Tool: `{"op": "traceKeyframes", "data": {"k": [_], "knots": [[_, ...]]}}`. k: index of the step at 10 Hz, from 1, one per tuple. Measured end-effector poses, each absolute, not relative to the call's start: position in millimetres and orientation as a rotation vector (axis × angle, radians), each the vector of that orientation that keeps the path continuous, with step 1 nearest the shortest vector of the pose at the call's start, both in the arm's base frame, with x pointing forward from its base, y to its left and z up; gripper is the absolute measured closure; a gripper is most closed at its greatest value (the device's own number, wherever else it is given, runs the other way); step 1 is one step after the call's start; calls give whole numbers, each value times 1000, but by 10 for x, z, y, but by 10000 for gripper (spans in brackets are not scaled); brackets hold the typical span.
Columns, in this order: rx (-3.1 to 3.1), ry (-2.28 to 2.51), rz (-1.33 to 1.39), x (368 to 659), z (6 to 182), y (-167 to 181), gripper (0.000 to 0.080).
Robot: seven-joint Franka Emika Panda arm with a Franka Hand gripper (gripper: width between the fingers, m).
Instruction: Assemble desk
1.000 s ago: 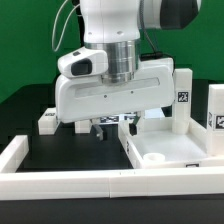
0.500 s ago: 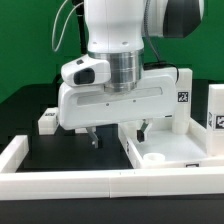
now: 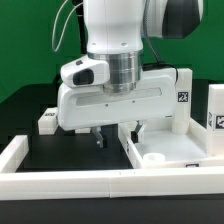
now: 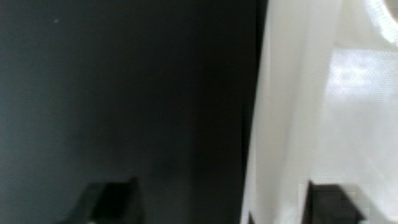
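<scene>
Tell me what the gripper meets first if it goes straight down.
Probably the white rectangular plastic tabletop panel: its raised rim lies between the open gripper's fingers, though depth is unclear.

I see a matte black table (image 3: 65, 152) carrying a white plastic rectangular tabletop panel (image 3: 172, 150) at the exterior view's right. A white square-section leg (image 3: 47, 122) lies further back at the left, and a long low white border wall (image 3: 70, 186) runs along the front.

No words, brands or numbers can be read. A black-and-white pattern tag (image 3: 182, 97) sits on the white leg (image 3: 183, 80) at centre right. A second tag (image 3: 218, 122) sits on the second leg (image 3: 213, 100) at the right edge.
</scene>
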State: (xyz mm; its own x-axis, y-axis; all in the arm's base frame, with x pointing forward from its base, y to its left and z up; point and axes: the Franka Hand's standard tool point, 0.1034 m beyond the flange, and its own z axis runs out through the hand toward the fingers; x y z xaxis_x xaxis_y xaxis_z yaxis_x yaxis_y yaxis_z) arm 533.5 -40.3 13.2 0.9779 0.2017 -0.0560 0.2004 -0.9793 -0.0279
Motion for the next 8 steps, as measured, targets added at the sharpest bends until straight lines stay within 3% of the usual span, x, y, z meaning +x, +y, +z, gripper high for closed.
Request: {"op": "traceKeyframes", "data": {"k": [2,3,4,6,8], "knots": [[-3102,-315,91,5335,132,-403,696],[-3102,-315,91,5335,131,-405,696],[-3095,-373,90,5338,133,-422,744],[-3070,-541,76,5388,135,-531,744],[-2997,-890,37,5601,164,-641,744]]}}
